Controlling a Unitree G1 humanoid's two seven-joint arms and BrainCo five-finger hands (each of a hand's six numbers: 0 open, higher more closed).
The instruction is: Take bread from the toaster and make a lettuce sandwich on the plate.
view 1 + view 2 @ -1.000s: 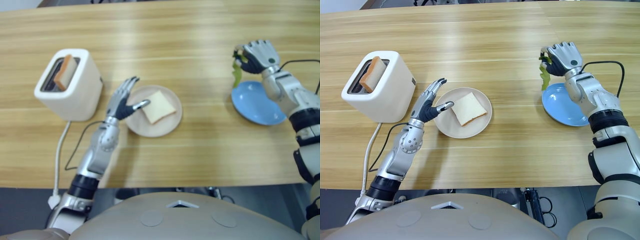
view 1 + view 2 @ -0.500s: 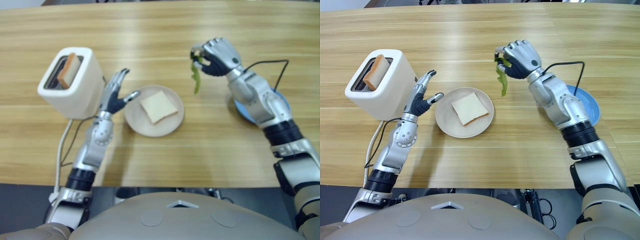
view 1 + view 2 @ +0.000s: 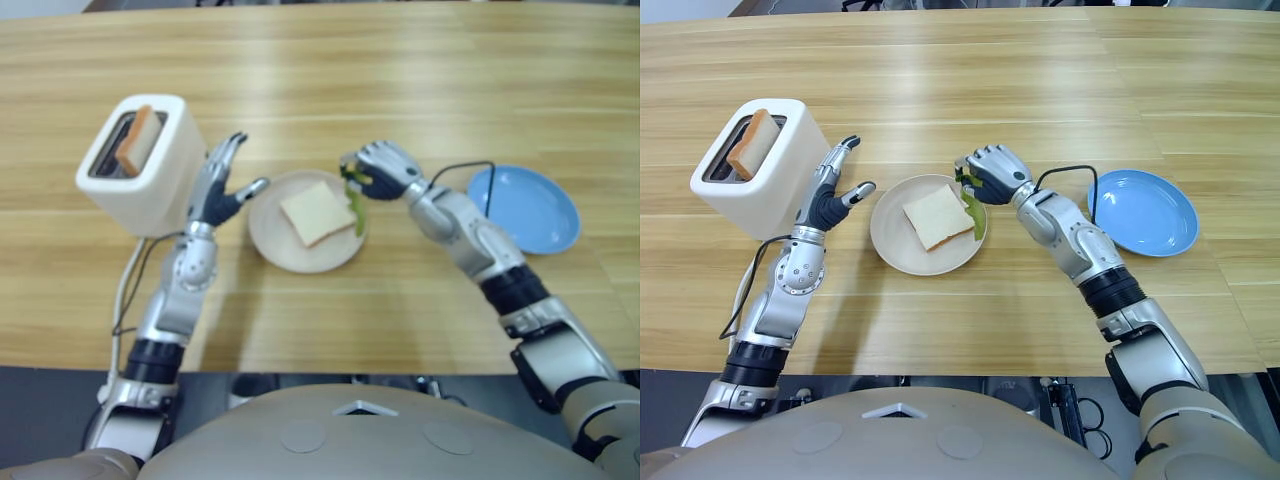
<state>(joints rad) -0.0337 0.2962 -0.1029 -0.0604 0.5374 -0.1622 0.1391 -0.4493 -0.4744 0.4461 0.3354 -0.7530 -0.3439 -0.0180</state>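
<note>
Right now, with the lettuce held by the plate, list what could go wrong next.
1. The lettuce in the right hand hangs at the plate rim, beside the bread, not over it. Dropped here, it may miss the bread.
2. The open left hand sits close to the toaster. Reaching for the second slice could knock the toaster.

Left hand [image 3: 830, 200] open, raised; right hand [image 3: 992, 172] curled shut, grasping.
</note>
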